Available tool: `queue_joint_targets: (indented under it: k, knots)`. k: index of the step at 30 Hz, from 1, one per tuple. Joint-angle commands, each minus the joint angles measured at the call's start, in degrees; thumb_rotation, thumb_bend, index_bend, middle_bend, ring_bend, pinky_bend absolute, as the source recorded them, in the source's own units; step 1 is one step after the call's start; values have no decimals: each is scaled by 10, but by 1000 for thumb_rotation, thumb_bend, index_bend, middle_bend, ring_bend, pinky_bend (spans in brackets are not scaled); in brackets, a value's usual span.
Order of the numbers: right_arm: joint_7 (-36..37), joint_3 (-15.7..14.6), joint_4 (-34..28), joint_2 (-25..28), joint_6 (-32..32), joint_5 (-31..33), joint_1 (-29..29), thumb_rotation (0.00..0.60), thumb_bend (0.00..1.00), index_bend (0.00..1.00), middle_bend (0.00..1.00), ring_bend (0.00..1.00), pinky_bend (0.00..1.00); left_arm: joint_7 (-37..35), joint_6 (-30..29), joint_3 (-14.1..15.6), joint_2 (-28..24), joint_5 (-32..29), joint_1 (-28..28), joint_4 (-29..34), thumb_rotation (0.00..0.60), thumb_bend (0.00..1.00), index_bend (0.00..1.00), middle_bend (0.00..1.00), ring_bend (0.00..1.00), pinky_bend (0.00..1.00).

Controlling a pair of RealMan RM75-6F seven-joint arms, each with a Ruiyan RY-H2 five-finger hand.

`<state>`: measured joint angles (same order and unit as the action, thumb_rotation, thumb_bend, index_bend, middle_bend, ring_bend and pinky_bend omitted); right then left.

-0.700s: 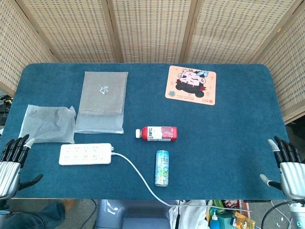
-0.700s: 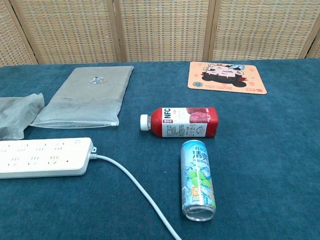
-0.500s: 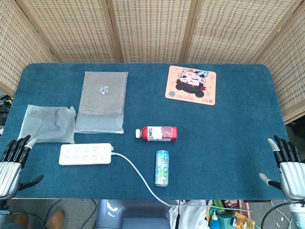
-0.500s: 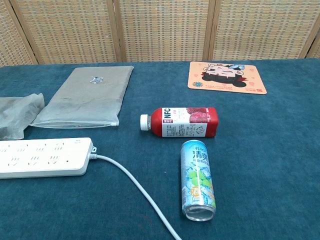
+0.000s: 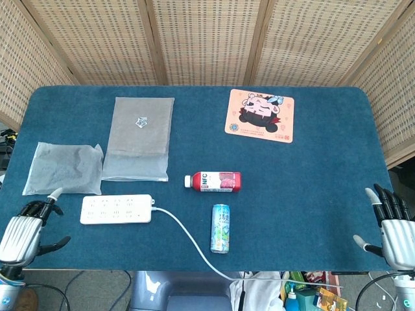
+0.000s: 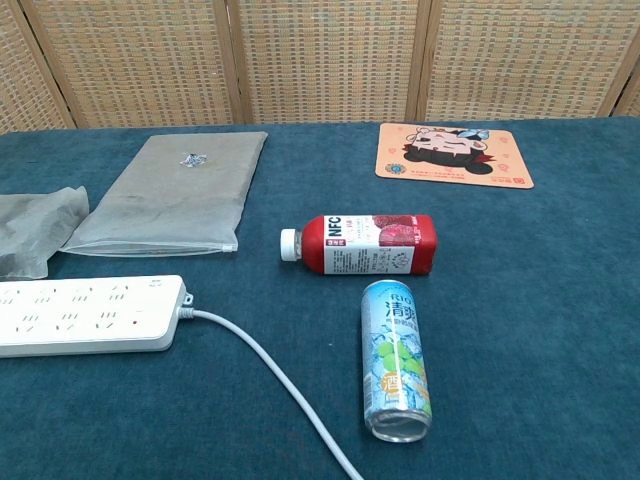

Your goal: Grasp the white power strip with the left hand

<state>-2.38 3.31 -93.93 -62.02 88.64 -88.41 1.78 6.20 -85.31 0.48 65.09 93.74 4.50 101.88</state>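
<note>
The white power strip (image 5: 116,209) lies flat near the table's front left, its white cord (image 5: 191,245) trailing right and off the front edge. The chest view has the power strip (image 6: 90,315) at its left edge. My left hand (image 5: 24,228) hovers at the front left corner, a short way left of the strip, half closed and holding nothing. My right hand (image 5: 391,225) sits at the front right corner, open, fingers spread, far from the strip. Neither hand appears in the chest view.
A red juice bottle (image 5: 213,181) and a drink can (image 5: 220,228) lie right of the strip. Two grey pouches (image 5: 64,168) (image 5: 139,137) sit behind it. A cartoon mouse pad (image 5: 260,115) lies at the back. Wicker screens surround the blue table (image 5: 311,175).
My left hand has moved a little right, toward the power strip, and turned. The right hand and all objects stay where they were.
</note>
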Motion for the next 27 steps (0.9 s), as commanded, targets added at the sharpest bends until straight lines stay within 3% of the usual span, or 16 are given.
queue_joint_targets:
  k: [1, 2, 5, 8, 11, 14, 17, 27]
  knots:
    - [1, 0, 0, 0, -1, 0, 0, 600, 0, 0, 0, 0, 0, 23, 65, -1, 40, -26, 31, -6, 600, 736, 0, 1000, 985, 903]
    - [1, 0, -1, 1, -1, 0, 1, 600, 0, 0, 0, 0, 0, 41, 87, 0, 48, -39, 39, -1, 600, 878, 0, 1000, 996, 917]
    - [4, -1, -1, 1, -3, -1, 1, 600, 0, 0, 0, 0, 0, 82, 145, 1, 72, -74, 62, 12, 600, 999, 0, 1000, 1000, 929]
    - [9, -1, -1, 4, -5, 2, 1, 600, 0, 0, 0, 0, 0, 128, 216, -13, 103, -156, 92, 38, 600, 1000, 0, 1000, 1000, 929]
    - [13, -1, 1, 5, -9, 5, 2, 600, 0, 0, 0, 0, 0, 155, 242, -28, 113, -220, 110, 56, 600, 1000, 54, 1000, 1000, 931]
    - [16, 0, 2, 5, -13, 8, 3, 600, 0, 0, 0, 0, 0, 182, 244, -40, 122, -260, 123, 63, 600, 1000, 180, 1000, 1000, 932]
    - [18, 1, 3, 5, -15, 11, 4, 600, 0, 0, 0, 0, 0, 207, 240, -49, 132, -297, 133, 68, 600, 1000, 241, 1000, 1000, 932]
    - [20, 2, 5, 5, -24, 18, 7, 600, 0, 0, 0, 0, 0, 249, 239, -58, 157, -366, 169, 76, 600, 1000, 247, 1000, 1000, 932]
